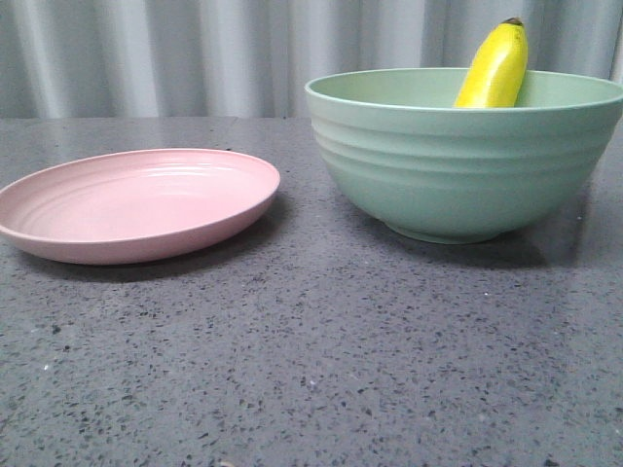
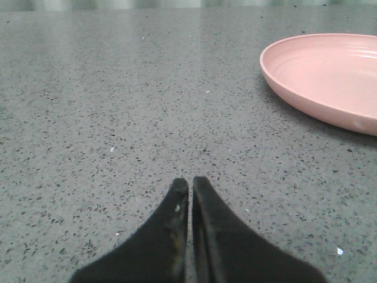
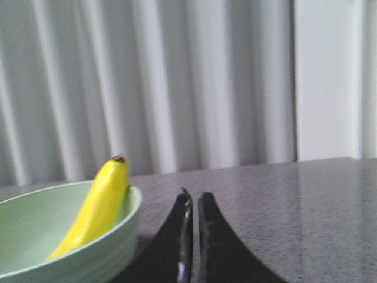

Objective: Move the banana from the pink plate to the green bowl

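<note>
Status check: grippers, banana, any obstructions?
Left gripper shut, empty. Right gripper shut, empty. Banana in green bowl, leaning on rim. Pink plate bare. Nothing obstructing.

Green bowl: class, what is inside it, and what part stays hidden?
The green bowl holds the banana, leaning on its far rim with the dark tip sticking up. The bowl's wall hides the banana's lower end and the bottom.

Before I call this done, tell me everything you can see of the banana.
The banana is bright yellow, smooth and glossy, plastic-looking, with a dark tip at its upper end. It stands tilted inside the green bowl, leaning against the rim on the bowl's right side, its top part sticking out above the rim. Its lower end runs down into the bowl, as the right wrist view shows. Neither pincer touches it; only the bowl does. It is off the pink plate.
</note>
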You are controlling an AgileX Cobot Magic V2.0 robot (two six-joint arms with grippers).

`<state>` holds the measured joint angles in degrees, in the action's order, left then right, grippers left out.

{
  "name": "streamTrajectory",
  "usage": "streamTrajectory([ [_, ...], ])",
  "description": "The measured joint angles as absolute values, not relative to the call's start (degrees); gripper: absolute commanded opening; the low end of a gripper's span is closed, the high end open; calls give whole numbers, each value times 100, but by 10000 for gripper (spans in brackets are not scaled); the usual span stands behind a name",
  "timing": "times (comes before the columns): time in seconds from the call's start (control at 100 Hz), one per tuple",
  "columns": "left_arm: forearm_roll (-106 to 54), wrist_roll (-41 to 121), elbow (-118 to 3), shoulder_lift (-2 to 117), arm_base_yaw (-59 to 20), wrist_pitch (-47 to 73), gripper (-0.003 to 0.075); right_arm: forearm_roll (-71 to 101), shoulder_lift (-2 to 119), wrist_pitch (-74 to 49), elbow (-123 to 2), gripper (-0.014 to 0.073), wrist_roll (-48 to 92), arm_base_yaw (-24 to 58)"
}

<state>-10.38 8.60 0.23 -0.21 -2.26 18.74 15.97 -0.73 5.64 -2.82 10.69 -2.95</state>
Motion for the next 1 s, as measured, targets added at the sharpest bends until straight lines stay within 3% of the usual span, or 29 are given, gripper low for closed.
streamTrajectory([
  [0.2, -1038, 860, 23, -21, -226, 1874, -20, 1299, -73, 1212, 68, -69, 470, -534],
  [0.65, -1038, 860, 23, -21, -226, 1874, -20, 436, -73, -1349, 68, -69, 255, -679],
  [1.0, -1038, 860, 23, -21, -226, 1874, -20, 414, -73, -1853, 68, -69, 247, -679],
])
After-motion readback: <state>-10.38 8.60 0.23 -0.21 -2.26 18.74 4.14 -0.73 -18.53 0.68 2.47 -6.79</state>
